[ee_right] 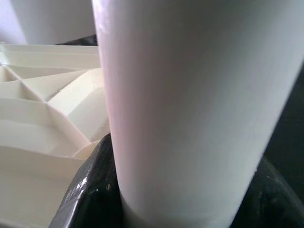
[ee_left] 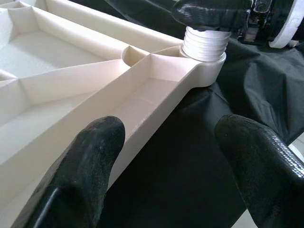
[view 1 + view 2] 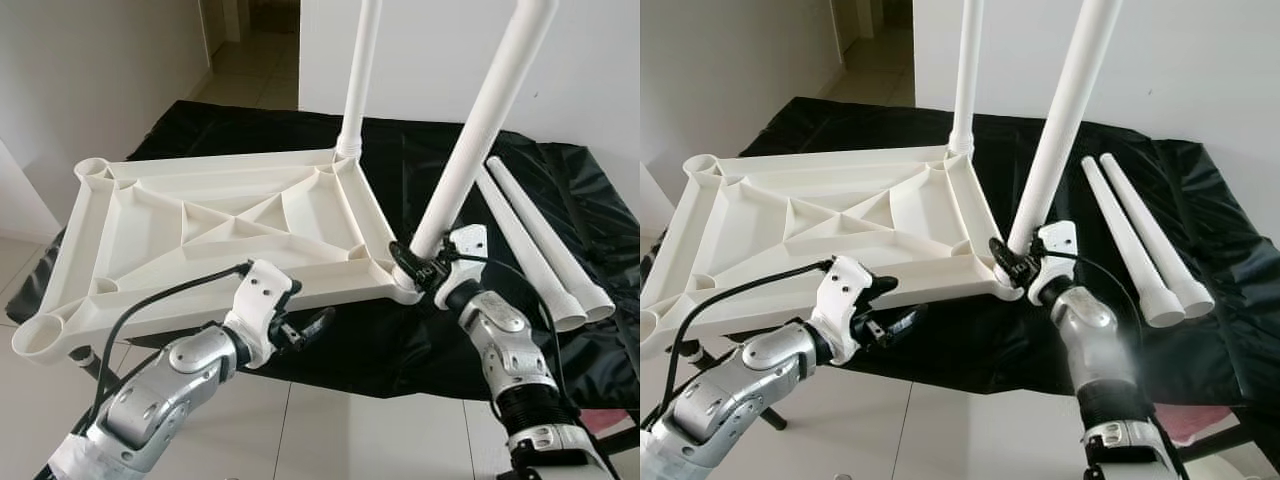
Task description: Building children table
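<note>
1. Nearest my head camera, the left gripper (image 3: 300, 330) hovers at the near edge of the tabletop (image 3: 215, 235); its fingers (image 2: 80, 180) are spread apart, grasping nothing, one beside the tabletop's rim.
2. I see the right gripper (image 3: 418, 268) clenched around the base of the near table leg (image 3: 480, 130), just above its threaded end (image 2: 205, 43) at the near right corner socket.
3. Near table leg: tilted, leaning up and to the right; some threads remain exposed above the socket.
4. Tabletop: white plastic, lying upside down with its ribbed underside up, resting on a black sheet (image 3: 400, 150).
5. Far table leg (image 3: 360, 80): stands upright in the far right corner socket.
6. Two loose table legs (image 3: 540, 245) lie side by side on the black sheet, right of the tabletop.
7. Empty corner sockets (image 3: 40, 340) show on the tabletop's left side.
</note>
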Available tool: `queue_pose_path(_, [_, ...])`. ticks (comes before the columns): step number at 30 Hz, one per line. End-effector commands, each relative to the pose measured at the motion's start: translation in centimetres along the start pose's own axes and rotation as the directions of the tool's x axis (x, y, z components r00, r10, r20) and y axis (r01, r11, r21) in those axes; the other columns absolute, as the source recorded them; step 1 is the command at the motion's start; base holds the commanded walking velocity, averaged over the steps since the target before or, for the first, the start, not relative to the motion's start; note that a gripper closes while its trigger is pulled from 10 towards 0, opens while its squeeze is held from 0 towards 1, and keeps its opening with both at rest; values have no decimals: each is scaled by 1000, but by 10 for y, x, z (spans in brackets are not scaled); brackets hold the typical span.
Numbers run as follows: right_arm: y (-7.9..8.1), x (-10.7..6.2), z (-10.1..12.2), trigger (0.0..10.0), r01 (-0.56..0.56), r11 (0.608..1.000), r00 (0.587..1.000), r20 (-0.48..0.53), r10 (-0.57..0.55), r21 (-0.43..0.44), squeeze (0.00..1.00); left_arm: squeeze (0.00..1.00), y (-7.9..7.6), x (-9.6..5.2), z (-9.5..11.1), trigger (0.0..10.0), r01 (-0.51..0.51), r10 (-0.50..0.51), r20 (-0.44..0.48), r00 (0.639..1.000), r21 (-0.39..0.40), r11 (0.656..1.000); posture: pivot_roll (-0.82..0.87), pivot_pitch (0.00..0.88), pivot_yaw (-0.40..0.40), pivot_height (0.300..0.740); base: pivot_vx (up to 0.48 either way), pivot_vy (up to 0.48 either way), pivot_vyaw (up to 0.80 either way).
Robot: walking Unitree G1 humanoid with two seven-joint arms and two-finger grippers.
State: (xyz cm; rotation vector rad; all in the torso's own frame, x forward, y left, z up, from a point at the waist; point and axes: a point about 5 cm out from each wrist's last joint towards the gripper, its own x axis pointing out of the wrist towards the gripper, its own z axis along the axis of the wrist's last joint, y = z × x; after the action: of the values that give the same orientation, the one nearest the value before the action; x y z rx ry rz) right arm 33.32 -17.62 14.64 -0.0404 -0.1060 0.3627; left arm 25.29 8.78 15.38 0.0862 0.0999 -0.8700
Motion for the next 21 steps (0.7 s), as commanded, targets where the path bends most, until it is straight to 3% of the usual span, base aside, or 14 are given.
queue_pose_path(1, [4, -4, -10, 10000, 67, 998, 996, -57, -66, 19, 0, 0, -10, -1, -2, 10000, 166, -166, -9, 986, 3, 986, 34, 87, -6, 740, 0, 0, 0])
queue_pose_path(6, [19, -2, -12, 10000, 169, 984, 982, -92, -163, 56, 0, 0, -10, -1, -2, 10000, 165, -165, -11, 986, 3, 986, 37, 89, -9, 740, 0, 0, 0])
queue_pose_path(11, [49, -2, -8, 10000, 304, 947, 952, -81, -296, 104, 0, 0, -10, -3, -2, 10000, 164, -164, -13, 986, 1, 987, 46, 95, -14, 740, 0, 0, 0])
queue_pose_path(20, [57, -4, -1, 10000, 313, 942, 950, -58, -308, 121, 0, 0, -10, -5, -4, 10000, 160, -160, -18, 987, -2, 987, 50, 93, -18, 740, 0, 0, 0])
queue_pose_path(21, [57, -5, 0, 10000, 297, 946, 955, -53, -292, 134, 1000, 0, -10, -5, -4, 10000, 161, -161, -19, 987, -3, 987, 49, 92, -18, 740, 0, 0, 0])
